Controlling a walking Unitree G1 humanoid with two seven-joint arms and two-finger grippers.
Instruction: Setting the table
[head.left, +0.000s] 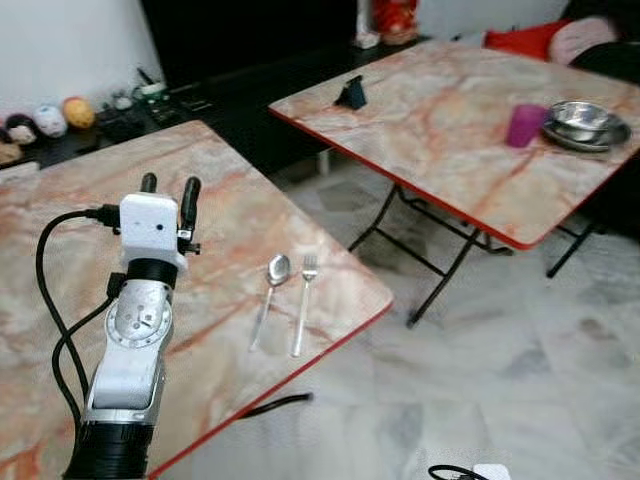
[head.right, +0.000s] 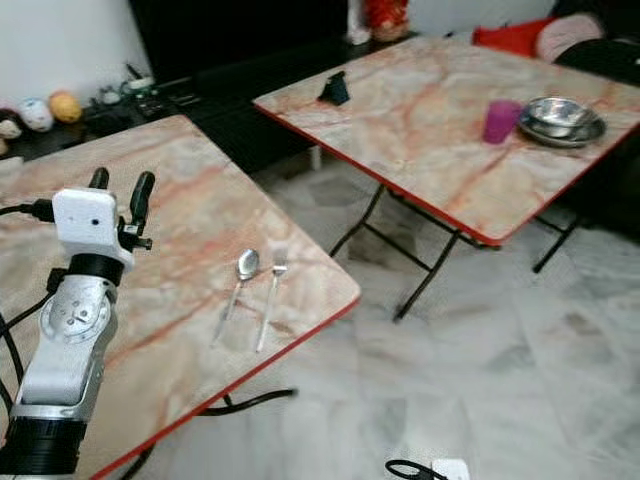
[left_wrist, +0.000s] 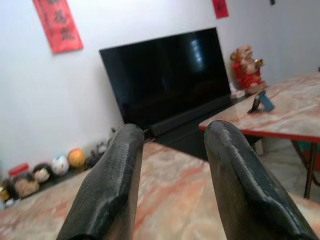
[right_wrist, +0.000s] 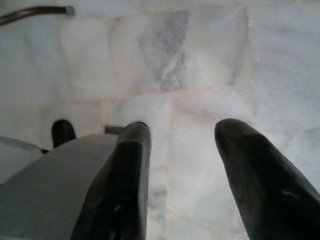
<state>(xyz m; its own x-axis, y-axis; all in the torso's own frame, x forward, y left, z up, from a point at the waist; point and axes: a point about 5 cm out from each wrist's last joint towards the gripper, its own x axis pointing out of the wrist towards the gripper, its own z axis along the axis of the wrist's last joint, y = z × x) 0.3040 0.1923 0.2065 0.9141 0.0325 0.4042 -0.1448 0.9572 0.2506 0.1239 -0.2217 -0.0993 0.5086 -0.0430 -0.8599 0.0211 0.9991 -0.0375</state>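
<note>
A spoon (head.left: 270, 289) and a fork (head.left: 303, 301) lie side by side near the right corner of the near marble table (head.left: 230, 210). My left gripper (head.left: 168, 186) is raised above that table, left of the cutlery, open and empty. On the far table (head.left: 450, 130) a purple cup (head.left: 524, 124) stands next to a steel bowl on a plate (head.left: 586, 124). My right gripper (right_wrist: 177, 145) hangs open over the tiled floor, holding nothing.
A small dark phone stand (head.left: 351, 93) sits at the far table's left end. A black TV (left_wrist: 165, 70) and a low shelf with round toys (head.left: 50, 118) line the back wall. Tiled floor (head.left: 500, 360) lies between and before the tables; a dark metal table leg shows under the near table.
</note>
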